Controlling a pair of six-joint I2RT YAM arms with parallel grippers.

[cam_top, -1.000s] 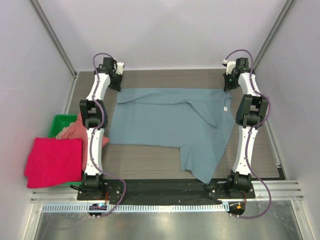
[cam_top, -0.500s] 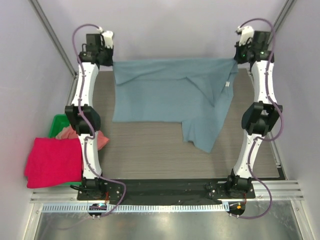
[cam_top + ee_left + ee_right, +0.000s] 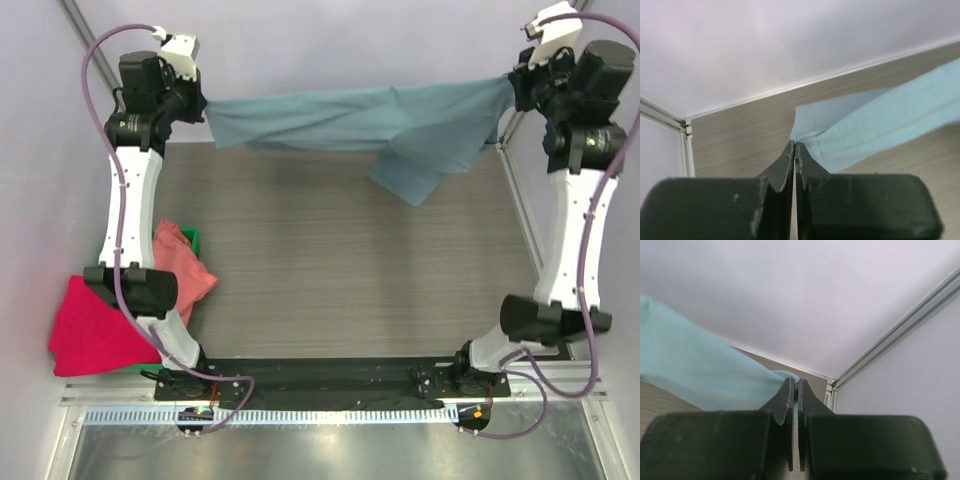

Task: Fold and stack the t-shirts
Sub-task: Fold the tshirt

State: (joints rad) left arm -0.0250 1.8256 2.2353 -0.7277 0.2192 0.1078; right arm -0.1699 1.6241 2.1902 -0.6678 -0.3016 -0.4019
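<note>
The slate-blue t-shirt (image 3: pixel 370 120) hangs in the air, stretched between both raised arms at the far side of the table. My left gripper (image 3: pixel 207 106) is shut on its left corner, which shows in the left wrist view (image 3: pixel 850 135). My right gripper (image 3: pixel 512 86) is shut on its right corner, which shows in the right wrist view (image 3: pixel 700 375). A flap of the shirt hangs lower toward the right (image 3: pixel 410 175). The salmon-pink t-shirt (image 3: pixel 180 262) lies crumpled at the left edge. The crimson-pink t-shirt (image 3: pixel 95 330) lies flat at the near left.
A green bin (image 3: pixel 193 238) sits under the salmon-pink shirt at the left edge. The wooden tabletop (image 3: pixel 340 270) stretches between the arms. Walls and metal frame posts (image 3: pixel 95 50) close in the far side and both sides.
Both arms have risen and spread outward, lifting the slate-blue shirt off the table until it hangs stretched in the air. The pink shirts have not moved.
</note>
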